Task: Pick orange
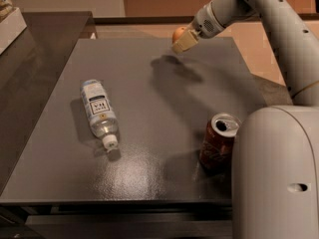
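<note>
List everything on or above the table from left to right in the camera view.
Water bottle, lying on its side → orange, gripped in the tool above the far part of the table → soda can, upright at the right.

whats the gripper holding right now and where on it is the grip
The gripper holds the orange, pinched at its right side, above the table's far end.

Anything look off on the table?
Only the bottle: it lies on its side, left of centre. The can stands upright. The gripper holds the orange above the far edge.
</note>
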`<state>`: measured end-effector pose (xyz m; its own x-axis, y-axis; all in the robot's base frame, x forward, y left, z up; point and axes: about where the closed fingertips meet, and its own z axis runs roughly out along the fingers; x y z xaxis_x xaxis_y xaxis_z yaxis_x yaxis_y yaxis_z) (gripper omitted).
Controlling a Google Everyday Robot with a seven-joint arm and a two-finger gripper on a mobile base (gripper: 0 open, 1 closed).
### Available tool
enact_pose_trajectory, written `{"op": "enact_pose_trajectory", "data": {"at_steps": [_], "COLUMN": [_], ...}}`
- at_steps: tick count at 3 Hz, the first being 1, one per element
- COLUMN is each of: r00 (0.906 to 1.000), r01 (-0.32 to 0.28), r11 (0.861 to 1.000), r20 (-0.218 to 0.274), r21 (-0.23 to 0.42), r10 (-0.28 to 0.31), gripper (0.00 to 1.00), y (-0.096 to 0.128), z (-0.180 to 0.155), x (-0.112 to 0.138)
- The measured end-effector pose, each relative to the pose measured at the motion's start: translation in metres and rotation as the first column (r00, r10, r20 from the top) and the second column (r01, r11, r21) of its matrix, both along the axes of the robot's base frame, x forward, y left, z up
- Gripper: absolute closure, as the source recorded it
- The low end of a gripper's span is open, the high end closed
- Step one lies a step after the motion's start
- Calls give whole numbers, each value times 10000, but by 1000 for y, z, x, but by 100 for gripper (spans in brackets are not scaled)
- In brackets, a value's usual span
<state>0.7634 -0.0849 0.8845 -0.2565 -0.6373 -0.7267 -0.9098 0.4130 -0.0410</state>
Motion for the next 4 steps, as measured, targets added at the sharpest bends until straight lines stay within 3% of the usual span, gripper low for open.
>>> {"op": "enact_pose_trajectory", "data": {"at_steps": [2, 4], "r00": [9937, 9730], "r01": [-1024, -2185], "r11": [9947, 9758], "r20": [460, 737], "r21": [109, -110], "r10": [1018, 2187], "gripper": [100, 100], "y": [19, 38], "z": [54, 95], "x": [-45, -78]}}
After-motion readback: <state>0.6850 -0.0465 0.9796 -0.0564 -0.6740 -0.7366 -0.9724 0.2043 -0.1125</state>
